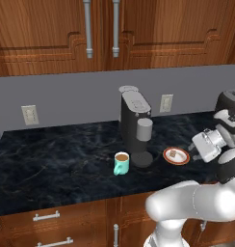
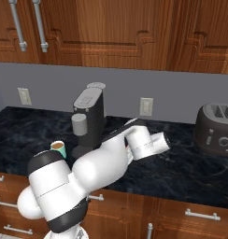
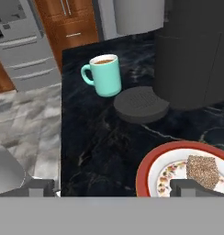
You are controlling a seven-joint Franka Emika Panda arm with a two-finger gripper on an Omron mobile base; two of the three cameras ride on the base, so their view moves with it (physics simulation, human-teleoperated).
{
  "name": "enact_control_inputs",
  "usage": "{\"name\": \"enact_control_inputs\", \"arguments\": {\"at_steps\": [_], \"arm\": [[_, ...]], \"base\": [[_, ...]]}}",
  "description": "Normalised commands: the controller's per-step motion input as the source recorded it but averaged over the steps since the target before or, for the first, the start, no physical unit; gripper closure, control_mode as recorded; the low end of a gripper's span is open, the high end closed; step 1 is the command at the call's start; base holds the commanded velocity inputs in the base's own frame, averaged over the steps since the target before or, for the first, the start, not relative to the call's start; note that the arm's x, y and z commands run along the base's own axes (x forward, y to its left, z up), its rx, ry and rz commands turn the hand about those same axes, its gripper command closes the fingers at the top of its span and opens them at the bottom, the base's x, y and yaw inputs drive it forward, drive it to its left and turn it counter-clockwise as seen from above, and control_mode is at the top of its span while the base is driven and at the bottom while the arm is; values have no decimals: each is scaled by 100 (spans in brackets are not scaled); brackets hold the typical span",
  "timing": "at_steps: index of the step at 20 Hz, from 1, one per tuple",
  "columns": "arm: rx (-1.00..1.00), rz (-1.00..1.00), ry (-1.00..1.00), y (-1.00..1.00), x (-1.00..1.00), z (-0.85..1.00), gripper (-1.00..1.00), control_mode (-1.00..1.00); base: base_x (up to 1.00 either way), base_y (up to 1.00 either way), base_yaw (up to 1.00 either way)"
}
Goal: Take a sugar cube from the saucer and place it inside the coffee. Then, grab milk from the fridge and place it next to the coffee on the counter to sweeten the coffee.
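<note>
Item one, the sugar cube (image 3: 203, 170): a small tan speckled block lying on the white centre of the saucer (image 3: 148, 170), untouched. In the hand view we find it directly ahead of one dark fingertip, close to it but apart from it. We judge the cube to sit toward that finger's side of the pincer (image 3: 114, 189) instead of midway between the tips, so the coming move calls for a short sideways shift before any descent. The cube has no long axis to speak of; either face pair would serve.

Item two, the pincer: its two tips stand well apart at the bottom of the hand view, nothing between them. In the left base view we see the hand (image 1: 206, 145) hovering just beside the saucer on its right.

Item three, the saucer: orange-red rim, holding the one cube; it rests on the bench (image 1: 52, 159) beside the round base of the coffee machine (image 1: 136, 123).

Item four, the coffee (image 1: 121, 163): a teal mug, upright, brown liquid inside, no cube in it that we can see. It stands on the far side of the machine's base from the saucer.

Item five, a toaster (image 2: 216, 127) at the bench's far right, well apart.

Sugar step not yet done; milk step pending.
</note>
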Motion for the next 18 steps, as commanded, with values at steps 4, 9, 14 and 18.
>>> {"name": "enact_control_inputs", "arguments": {"at_steps": [4,9,14,18], "arm": [[2,0,-11,5,41,-4,-100,-100],[0,0,-7,8,33,-15,-100,-100],[0,0,-5,13,22,-30,-100,-100],[0,0,-2,5,33,-33,-100,-100]], "base": [[0,0,0],[0,0,0],[0,0,0],[0,0,0]]}}
